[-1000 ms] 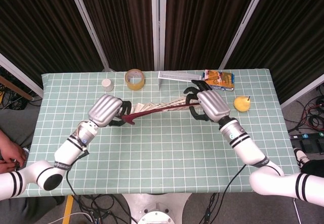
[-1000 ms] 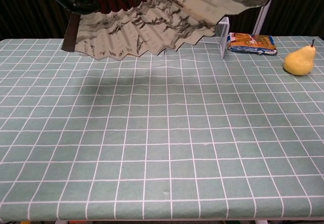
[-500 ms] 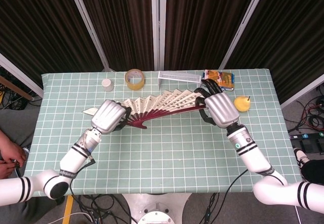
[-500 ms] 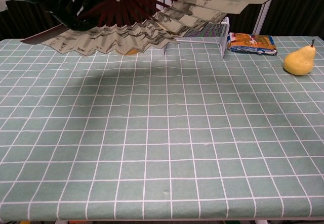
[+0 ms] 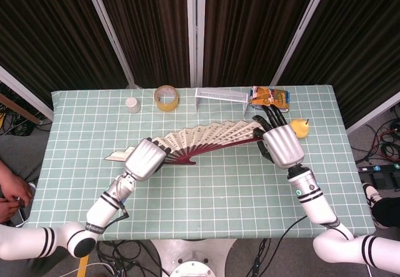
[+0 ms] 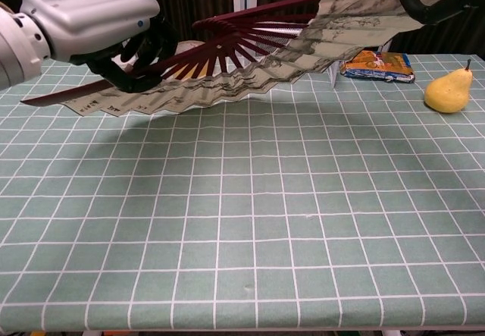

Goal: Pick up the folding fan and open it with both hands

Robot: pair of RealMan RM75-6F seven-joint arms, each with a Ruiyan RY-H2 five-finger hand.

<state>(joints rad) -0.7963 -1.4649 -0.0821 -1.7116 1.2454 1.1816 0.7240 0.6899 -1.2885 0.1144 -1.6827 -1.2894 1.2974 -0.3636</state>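
The folding fan is spread wide above the table, with beige painted paper and dark red ribs. My left hand grips it by its left outer rib, and the same hand fills the upper left of the chest view. My right hand holds the fan's right outer rib, its dark fingers curled over the edge at the chest view's top right. The fan hangs in the air, clear of the tablecloth.
On the green checked table stand a tape roll, a small white cup, a white mesh tray, a snack packet and a yellow pear. Dark curtains hang behind.
Both hands have drawn toward the table's near side and apart, and the fan has spread from partly folded to wide open. The left hand has dropped into the chest view.
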